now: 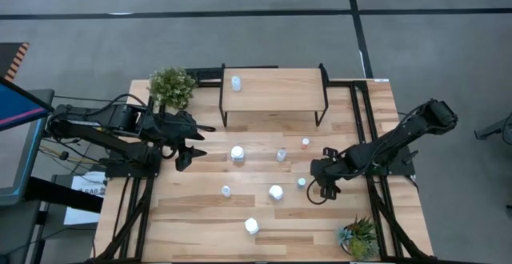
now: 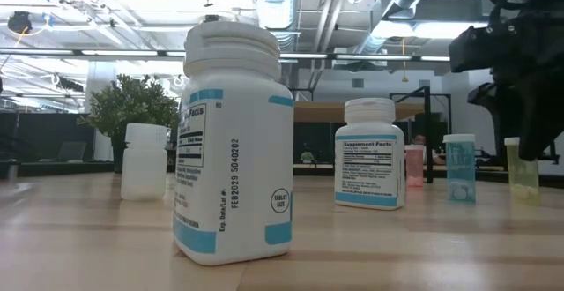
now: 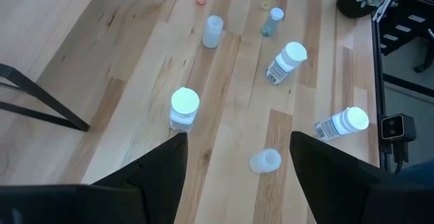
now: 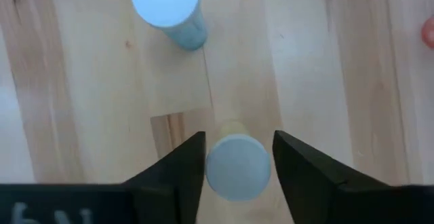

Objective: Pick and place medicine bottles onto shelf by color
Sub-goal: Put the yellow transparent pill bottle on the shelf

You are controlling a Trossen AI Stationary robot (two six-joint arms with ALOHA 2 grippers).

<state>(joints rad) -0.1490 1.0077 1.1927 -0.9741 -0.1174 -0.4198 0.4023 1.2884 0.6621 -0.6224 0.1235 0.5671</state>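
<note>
Standing between the spread dark fingers of the right gripper point(image 4: 237, 163) is a small yellowish cylindrical bottle with a pale cap point(image 4: 237, 167), not yet pinched, on the wooden table point(image 1: 200, 224) near its right side. A teal bottle point(image 4: 167, 7) stands just beyond it. One white bottle point(image 1: 236, 82) sits on the light wood shelf with thin black legs point(image 1: 276, 90) at the table's far edge. Other white bottles point(image 1: 238, 154) stand mid-table. The left gripper point(image 3: 237, 166) hovers open near the shelf's left end.
</note>
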